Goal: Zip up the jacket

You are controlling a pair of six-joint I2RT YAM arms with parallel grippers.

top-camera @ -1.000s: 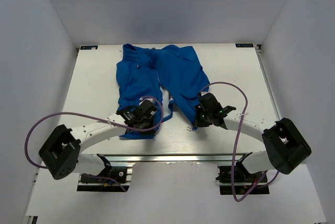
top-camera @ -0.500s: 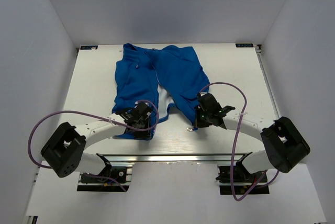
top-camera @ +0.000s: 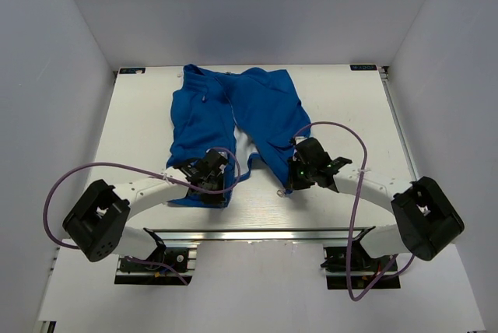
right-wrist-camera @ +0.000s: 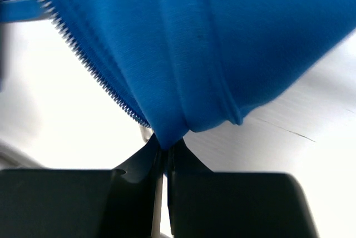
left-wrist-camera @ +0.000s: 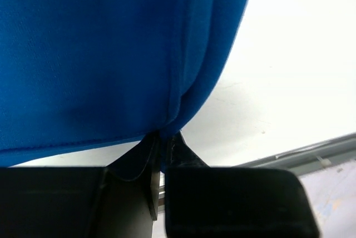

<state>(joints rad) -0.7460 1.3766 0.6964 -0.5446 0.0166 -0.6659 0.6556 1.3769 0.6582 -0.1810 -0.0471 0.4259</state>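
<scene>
**Both hands pinch the lower front edges of the unzipped jacket**

The royal-blue soft fabric jacket (top-camera: 264, 111) lies spread on the white counter (top-camera: 140, 131), collar toward the far wall. Its front is open, with white lining showing in the gap between the two panels.

Compared with a second ago, the black two-finger left hand (top-camera: 208, 173) sits slightly farther left. The lower hem of the left panel has shifted left with it, so the gap between the panels reads a little wider. The left arm's dark elbow block has moved a little toward the middle. The looping purple cable (top-camera: 101, 168) now arcs flatter above the arm. The black two-finger right hand (top-camera: 298, 171) has barely moved and sits a touch nearer the gap.

In the left wrist view the left hand is clenched, its fingers (left-wrist-camera: 183, 157) nipping a fold at the bottom hem, and the blue cloth fans upward from the pinch. In the right wrist view the right hand is likewise clenched on a narrow pleat of blue cloth. The row of silvery zipper teeth (right-wrist-camera: 83, 65) runs diagonally just beside that pinch. Whether the teeth themselves are caught between the fingers cannot be told.
</scene>
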